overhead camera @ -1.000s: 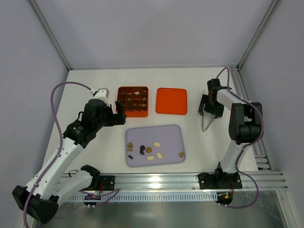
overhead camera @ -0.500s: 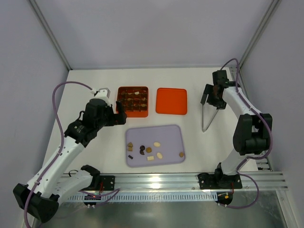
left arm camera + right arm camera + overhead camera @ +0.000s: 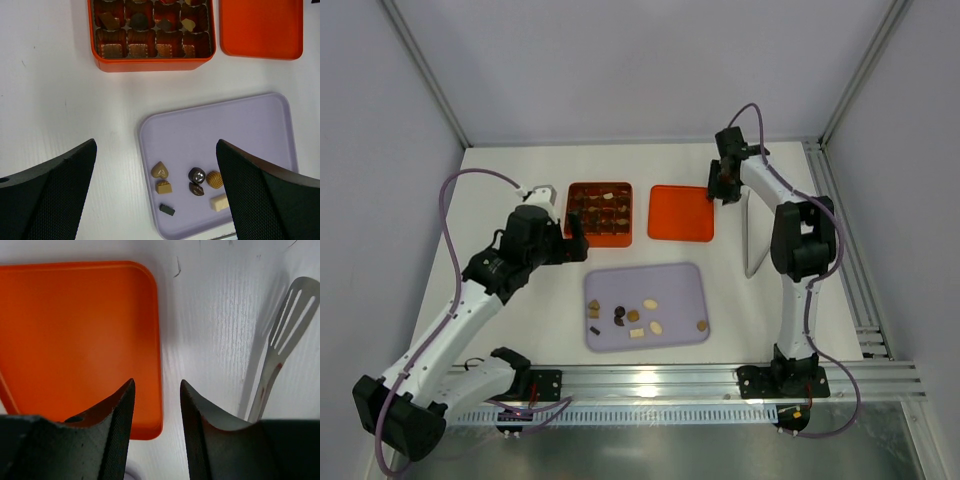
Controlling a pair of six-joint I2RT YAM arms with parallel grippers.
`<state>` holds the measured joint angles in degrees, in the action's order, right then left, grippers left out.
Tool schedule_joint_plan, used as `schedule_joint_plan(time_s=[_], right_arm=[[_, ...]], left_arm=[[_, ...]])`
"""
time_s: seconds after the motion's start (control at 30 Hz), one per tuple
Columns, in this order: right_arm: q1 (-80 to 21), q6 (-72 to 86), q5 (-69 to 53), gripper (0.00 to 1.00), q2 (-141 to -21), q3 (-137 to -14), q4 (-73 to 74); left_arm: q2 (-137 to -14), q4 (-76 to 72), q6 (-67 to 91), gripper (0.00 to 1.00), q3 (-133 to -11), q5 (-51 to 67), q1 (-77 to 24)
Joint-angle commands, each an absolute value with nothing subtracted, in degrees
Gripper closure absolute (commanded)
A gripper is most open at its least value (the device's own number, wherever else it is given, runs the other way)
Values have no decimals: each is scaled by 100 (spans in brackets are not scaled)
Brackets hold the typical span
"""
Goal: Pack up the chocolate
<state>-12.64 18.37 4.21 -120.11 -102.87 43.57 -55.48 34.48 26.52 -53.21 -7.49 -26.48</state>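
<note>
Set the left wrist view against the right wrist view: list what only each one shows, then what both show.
Only the left wrist view: the orange gridded box, partly filled, the lavender tray carrying loose chocolate pieces, and the left gripper, wide open. Only the right wrist view: a slotted metal utensil and the right gripper, its fingers narrowly apart. Both: the flat orange lid and the white table.
</note>
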Motion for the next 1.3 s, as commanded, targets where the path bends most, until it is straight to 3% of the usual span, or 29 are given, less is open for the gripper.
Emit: schedule_joint_plan(time_s=[0.0, 0.6, 0.9, 1.27], right_arm=[[-1204, 1863, 273, 57, -12356, -10556, 4474], [-1336, 1837, 307, 70, -13043, -10573, 4412], [-1354, 1793, 247, 96, -12920, -10468, 4412], [-976, 1916, -421, 96, -12147, -9985, 4105]], left_arm=[[-5607, 3270, 2540, 0, -5440, -835, -2610], [-6143, 3331, 2496, 0, -5756, -378, -2610], [-7178, 3182, 2707, 0, -6477, 755, -2619], [-8884, 2216, 2830, 0, -7391, 1713, -2689]])
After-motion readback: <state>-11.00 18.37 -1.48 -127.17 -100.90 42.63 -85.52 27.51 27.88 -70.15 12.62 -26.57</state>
